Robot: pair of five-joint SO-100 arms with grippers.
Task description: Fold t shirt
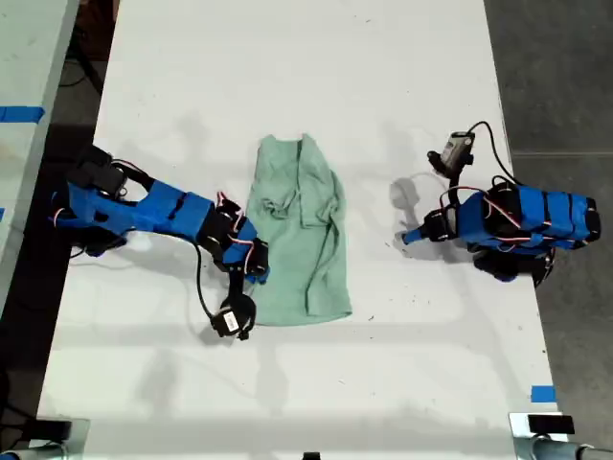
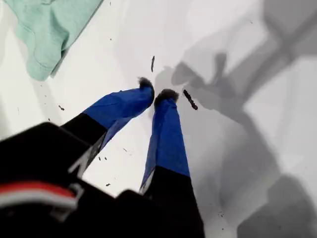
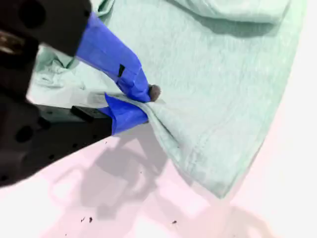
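No writing is readable anywhere. The white table [image 1: 287, 77] fills the exterior view, grey floor [image 1: 556, 77] at that view's right. The t shirt [image 1: 299, 230] lies mid-table. My second gripper [image 3: 141, 104] pinches its edge; my first gripper [image 2: 157, 94], pressed together and empty, rests well apart. Blue tape [image 1: 542, 393] marks the table.

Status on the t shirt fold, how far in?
Partly done: the t shirt already lies as a long narrow strip with one side flap folded in. In hand: my second gripper is shut on the shirt's edge. My first gripper is nearly shut over bare table, holding nothing. Left: the end-to-end fold.
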